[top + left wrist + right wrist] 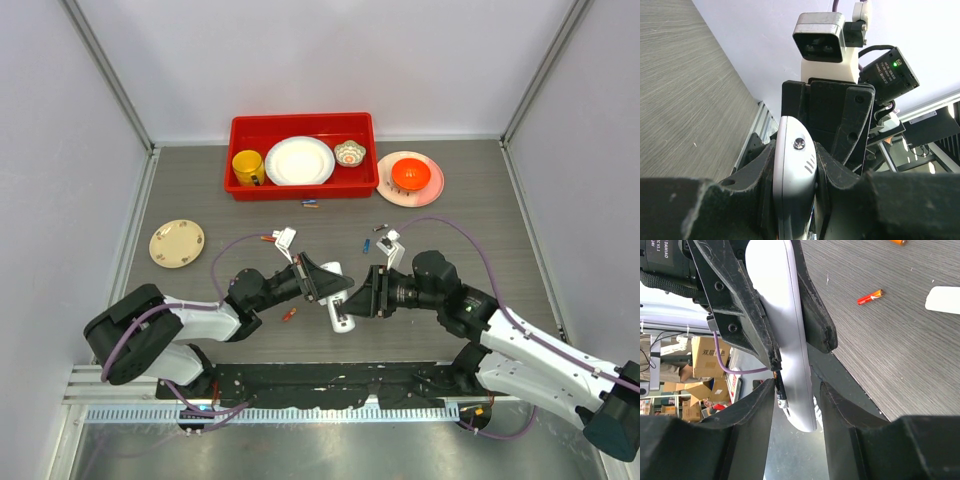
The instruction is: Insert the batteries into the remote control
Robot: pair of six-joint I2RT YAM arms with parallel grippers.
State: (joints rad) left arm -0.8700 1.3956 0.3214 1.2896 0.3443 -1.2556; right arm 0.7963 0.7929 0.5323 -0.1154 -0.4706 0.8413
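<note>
Now my left jaws clamp remote control [792, 185]; right jaws apart round its other end. I should close slowly, no twisting.

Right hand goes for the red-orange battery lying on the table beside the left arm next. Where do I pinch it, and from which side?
Take the red-orange battery at mid-length, across its thin barrel, coming straight down from above. It lies flat on the table with bare surface along both long sides, leaving room to straddle it. Its ends look too small to pinch.
</note>
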